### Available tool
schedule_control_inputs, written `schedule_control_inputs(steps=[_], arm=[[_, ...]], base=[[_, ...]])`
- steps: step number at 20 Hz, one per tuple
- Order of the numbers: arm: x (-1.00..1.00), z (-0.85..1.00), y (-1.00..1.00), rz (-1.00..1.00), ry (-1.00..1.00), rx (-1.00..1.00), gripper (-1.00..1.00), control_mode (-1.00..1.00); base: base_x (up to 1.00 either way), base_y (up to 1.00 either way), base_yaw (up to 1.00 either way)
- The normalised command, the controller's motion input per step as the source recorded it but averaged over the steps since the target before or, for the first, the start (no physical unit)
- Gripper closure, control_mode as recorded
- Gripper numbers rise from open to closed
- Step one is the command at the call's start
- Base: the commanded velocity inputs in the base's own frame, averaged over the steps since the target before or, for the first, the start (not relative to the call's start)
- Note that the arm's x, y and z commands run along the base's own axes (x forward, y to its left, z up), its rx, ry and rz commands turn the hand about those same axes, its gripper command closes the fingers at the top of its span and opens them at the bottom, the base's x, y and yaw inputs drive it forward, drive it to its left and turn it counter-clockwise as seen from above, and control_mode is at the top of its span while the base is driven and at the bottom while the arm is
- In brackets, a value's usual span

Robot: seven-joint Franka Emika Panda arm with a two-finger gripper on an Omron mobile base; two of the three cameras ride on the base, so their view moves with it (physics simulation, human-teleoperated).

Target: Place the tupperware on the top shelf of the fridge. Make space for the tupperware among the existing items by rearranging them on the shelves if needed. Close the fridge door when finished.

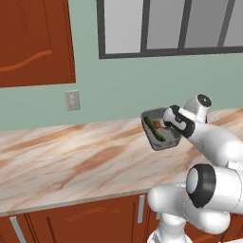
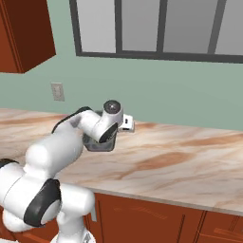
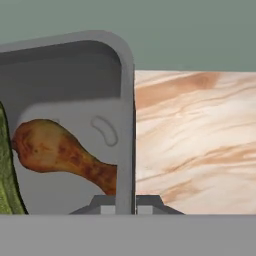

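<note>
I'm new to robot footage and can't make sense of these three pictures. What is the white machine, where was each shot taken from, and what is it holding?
The white machine is a jointed robot arm in a simulated kitchen. Two pictures come from cameras behind it, left and right, looking over a marble counter. The third comes from a camera on the hand itself, looking along the gripper. Its jaws are shut on the wall of a grey tupperware, an open container seen tilted in the left view. Inside lie a browned chicken drumstick and something green, perhaps a vegetable. In the right view the arm hides most of the container.
</note>
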Motion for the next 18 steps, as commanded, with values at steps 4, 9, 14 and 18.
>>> schedule_control_inputs(steps=[4, 9, 14, 18], arm=[[-0.86, 1.00, 0.39, -0.03, -0.31, 0.01, 1.00, -1.00], [-0.88, 1.00, 0.33, 0.00, -0.15, 0.00, 1.00, -1.00], [-0.87, 0.84, 0.04, 0.00, 0.08, 0.03, 1.00, -1.00], [-0.59, 0.81, 0.00, 0.00, 0.35, 0.11, 1.00, -1.00]], base=[[0.00, 0.00, 0.00], [0.00, 0.00, 0.00], [0.00, 0.00, 0.00], [0.00, 0.00, 0.00]])
